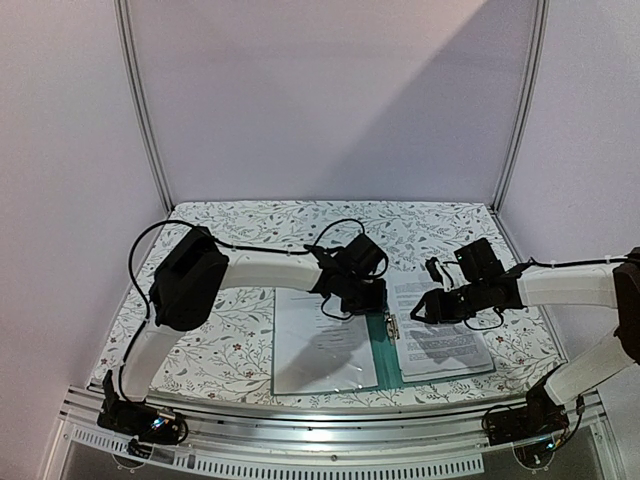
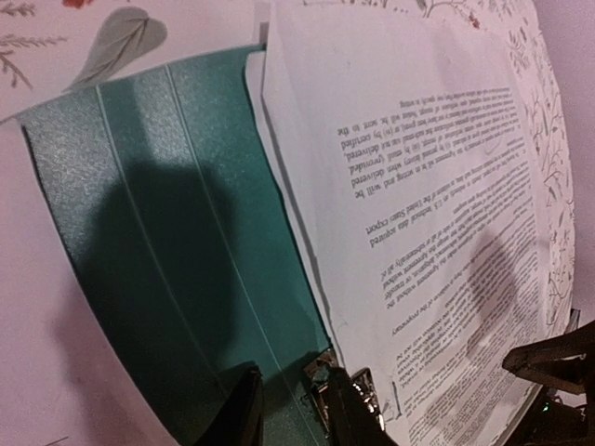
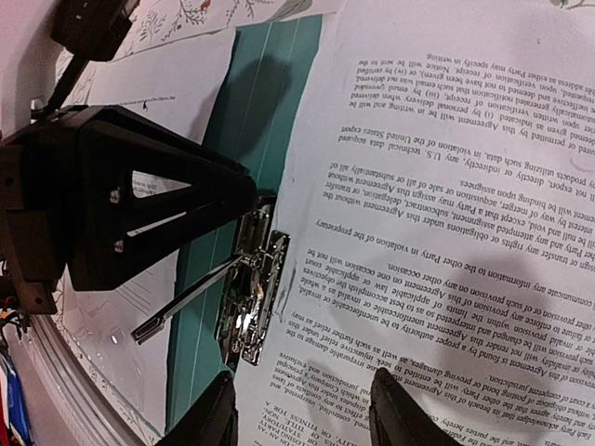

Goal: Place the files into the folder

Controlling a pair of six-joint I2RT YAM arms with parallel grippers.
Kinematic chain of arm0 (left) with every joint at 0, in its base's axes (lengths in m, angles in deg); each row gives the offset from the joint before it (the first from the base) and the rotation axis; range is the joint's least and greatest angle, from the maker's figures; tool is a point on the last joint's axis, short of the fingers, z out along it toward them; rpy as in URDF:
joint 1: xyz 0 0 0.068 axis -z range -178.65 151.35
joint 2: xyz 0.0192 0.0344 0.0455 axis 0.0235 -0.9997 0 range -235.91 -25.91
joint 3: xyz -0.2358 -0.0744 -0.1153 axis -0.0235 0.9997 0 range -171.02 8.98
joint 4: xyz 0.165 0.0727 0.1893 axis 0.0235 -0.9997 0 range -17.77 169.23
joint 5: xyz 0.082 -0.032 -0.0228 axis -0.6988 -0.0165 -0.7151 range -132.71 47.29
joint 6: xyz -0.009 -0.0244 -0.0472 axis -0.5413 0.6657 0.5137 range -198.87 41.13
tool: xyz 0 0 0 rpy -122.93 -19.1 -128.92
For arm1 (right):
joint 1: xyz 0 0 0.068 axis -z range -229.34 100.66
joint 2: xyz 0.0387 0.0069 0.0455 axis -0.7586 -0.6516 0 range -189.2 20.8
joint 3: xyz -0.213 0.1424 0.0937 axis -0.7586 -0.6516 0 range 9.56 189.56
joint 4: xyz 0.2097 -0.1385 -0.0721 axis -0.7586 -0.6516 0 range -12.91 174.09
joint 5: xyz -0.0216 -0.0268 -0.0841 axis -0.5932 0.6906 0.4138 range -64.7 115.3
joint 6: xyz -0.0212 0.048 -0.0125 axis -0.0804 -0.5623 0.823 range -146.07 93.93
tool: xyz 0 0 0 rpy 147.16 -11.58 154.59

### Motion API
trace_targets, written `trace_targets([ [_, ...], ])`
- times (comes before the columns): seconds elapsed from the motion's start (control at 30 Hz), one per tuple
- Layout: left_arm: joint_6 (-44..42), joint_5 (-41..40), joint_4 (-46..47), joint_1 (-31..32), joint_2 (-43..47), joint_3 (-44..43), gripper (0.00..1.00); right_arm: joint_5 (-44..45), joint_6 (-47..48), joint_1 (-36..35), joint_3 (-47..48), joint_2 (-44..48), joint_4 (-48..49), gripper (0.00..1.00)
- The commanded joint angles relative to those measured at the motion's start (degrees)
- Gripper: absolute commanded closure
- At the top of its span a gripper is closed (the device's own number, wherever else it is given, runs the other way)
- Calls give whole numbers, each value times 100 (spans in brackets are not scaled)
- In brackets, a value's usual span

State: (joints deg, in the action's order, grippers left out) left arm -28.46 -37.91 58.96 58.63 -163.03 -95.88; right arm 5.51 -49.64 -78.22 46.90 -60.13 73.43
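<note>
Folder (image 1: 384, 362) lies open flat at table centre front, teal spine strip showing between two white halves. Files (image 1: 445, 335): printed sheet lies on the folder's right half, left edge just beside the silver clip (image 3: 256, 297). The left half is covered by a pale glossy sheet (image 1: 320, 345). Only the right wrist view shows the clip's lever (image 3: 181, 302) raised off the spine; the top view shows the clip as a small glint, and faint print on that left sheet. The left wrist view alone shows the wide teal inner face clearly. Left gripper (image 2: 296, 418) is at the clip's far end, jaws narrowly apart with clip metal between them; cannot tell if it pinches. Right gripper (image 3: 307, 418) is over the printed sheet near the clip, fingers part open, holding nothing; contact with the paper unclear. The two grippers are close together near the spine. The folder's near edge sits close to the front rail (image 1: 330, 435); the floral table (image 1: 240, 330) is bare to the left and behind.
</note>
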Motion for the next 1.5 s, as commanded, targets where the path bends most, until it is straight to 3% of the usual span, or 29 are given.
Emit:
trace_targets([
  [0.0,99,93,51,91,-232,-122,76,70,-16,-50,-24,-37,38,52],
  [0.57,408,-12,-108,93,-491,-151,83,88,18,-48,-96,63,37,52],
  [0.9,571,-355,-438,109,-415,-159,96,85,45,-51,-69,94,37,52],
  [1.1,808,-461,-670,113,-333,-160,98,-42,7,-49,-28,69,99,52],
  [1.47,1118,-1117,-1032,170,3,-149,100,-1063,-1276,-449,377,-504,836,48],
])
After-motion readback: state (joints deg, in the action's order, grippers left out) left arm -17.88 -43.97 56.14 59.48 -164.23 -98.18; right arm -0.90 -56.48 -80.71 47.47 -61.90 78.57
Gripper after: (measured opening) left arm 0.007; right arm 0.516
